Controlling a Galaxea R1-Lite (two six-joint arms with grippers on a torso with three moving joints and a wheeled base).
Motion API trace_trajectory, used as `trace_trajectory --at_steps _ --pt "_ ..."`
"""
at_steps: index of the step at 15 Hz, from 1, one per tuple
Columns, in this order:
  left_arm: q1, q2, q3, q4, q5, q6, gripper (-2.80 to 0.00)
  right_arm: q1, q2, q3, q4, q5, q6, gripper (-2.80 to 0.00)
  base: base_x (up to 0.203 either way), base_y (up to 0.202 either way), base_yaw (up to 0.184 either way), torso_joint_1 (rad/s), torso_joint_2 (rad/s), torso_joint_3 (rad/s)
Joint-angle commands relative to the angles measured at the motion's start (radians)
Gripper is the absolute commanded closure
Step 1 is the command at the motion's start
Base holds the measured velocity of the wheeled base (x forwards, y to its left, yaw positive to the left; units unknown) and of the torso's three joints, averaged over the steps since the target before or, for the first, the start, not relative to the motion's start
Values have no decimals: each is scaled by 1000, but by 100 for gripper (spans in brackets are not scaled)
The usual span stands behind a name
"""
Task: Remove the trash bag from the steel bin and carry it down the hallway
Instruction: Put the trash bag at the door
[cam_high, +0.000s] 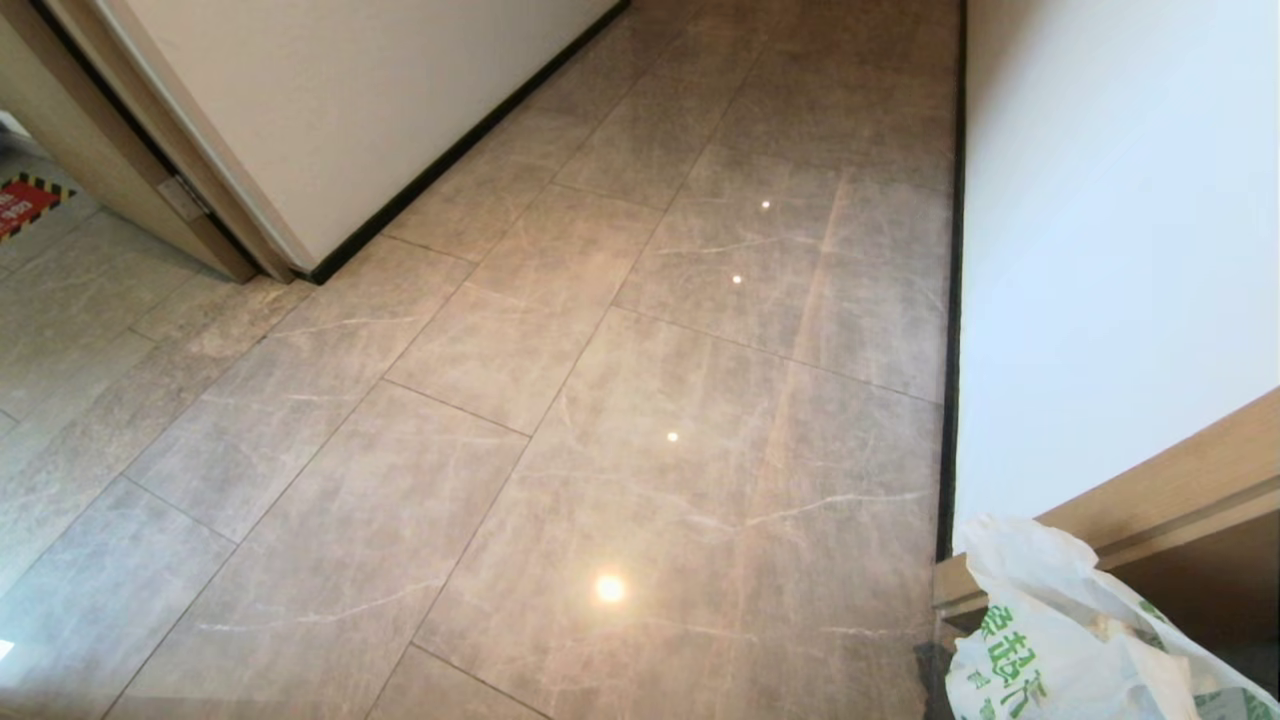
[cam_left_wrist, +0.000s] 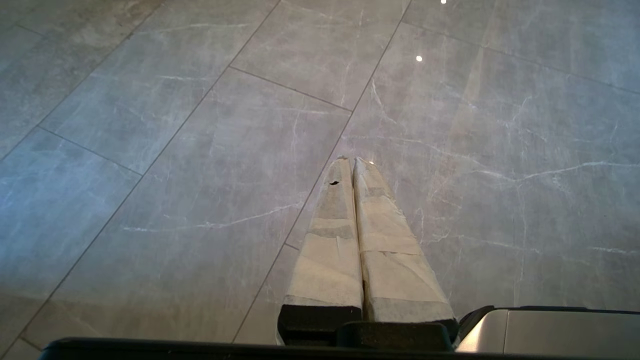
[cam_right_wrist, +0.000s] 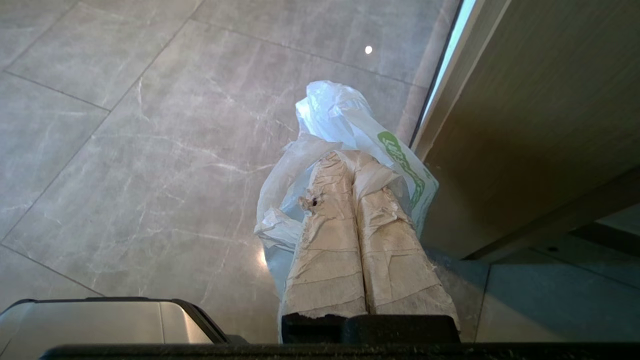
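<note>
Plastic fills my right pincer (cam_right_wrist: 350, 162): its taped fingers are clamped together on the gathered top of the thin white, slightly see-through trash bag (cam_right_wrist: 345, 115) with green characters. The bag hangs at my right side, low in the head view (cam_high: 1060, 630), just beside the white wall (cam_high: 1110, 250) and a brown wood door frame (cam_high: 1180, 480). My left pincer (cam_left_wrist: 352, 165) has its fingers pressed together on nothing, above the glossy grey-beige marble-look tiles of the hallway (cam_high: 560, 380). A thin black skirting (cam_high: 950, 350) runs along the wall's foot.
</note>
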Motion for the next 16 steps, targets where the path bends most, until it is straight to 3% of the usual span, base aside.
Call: trace_trajectory --at_steps 1,8,13,16 --pt "0 0 0 0 1 0 0 0 0 0 -1 0 2 0 0 0 0 4 7 -197" --pt "0 0 0 0 -1 3 0 0 0 -43 6 0 3 0 0 0 0 0 4 -84" --pt "0 0 0 0 -1 3 0 0 107 -353 381 28 -6 0 0 0 0 0 0 0" --pt "0 0 0 0 0 3 0 0 321 -461 436 49 -28 0 0 0 0 0 0 0"
